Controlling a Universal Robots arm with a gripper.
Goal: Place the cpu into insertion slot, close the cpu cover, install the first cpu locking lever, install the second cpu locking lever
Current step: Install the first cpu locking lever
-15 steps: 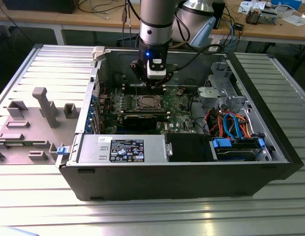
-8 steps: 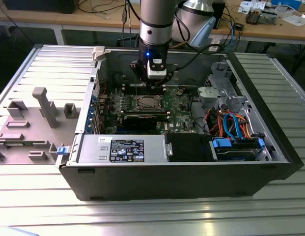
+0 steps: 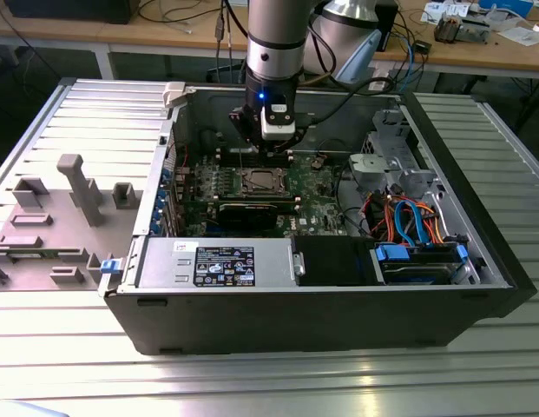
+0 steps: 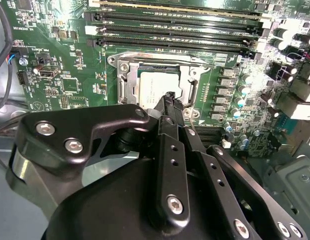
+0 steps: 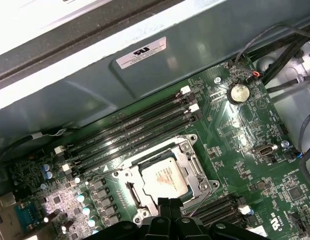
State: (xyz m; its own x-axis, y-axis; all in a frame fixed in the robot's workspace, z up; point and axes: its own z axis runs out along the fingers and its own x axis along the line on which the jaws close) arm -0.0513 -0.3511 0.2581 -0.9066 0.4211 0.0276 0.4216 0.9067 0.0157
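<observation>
gripper (image 4: 169, 96) is clenched, its two black fingers (image 5: 163, 204) pressed together with nothing between them as far as i can see. it hangs low over one edge of the cpu (image 5: 164, 177). the tips are really close to the chip, but i can't tell if they touch it.

the cpu sits flat in the insertion slot (image 5: 129, 176), dull grey top up, right under the gripper. the cpu cover (image 5: 198, 172) looks folded down flat around it, with the chip showing through the window.

just past the slot from the gripper is a row of long memory slots (image 5: 135, 127), all on the green board (image 5: 234, 135). a round coin battery (image 5: 238, 92) sits a bit farther off.

in the exterior view the arm (image 3: 273, 43) comes straight down into the open computer case (image 3: 338, 321). a long black card (image 3: 256, 208) lies near the slot. farther from the gripper are a silver power supply box (image 3: 217, 261) and some blue and orange cables (image 3: 408, 217).

the case rests on a ribbed metal table (image 3: 252, 382). a grey plastic piece (image 3: 78, 187) sits well away from the gripper, at the exterior view's left.
</observation>
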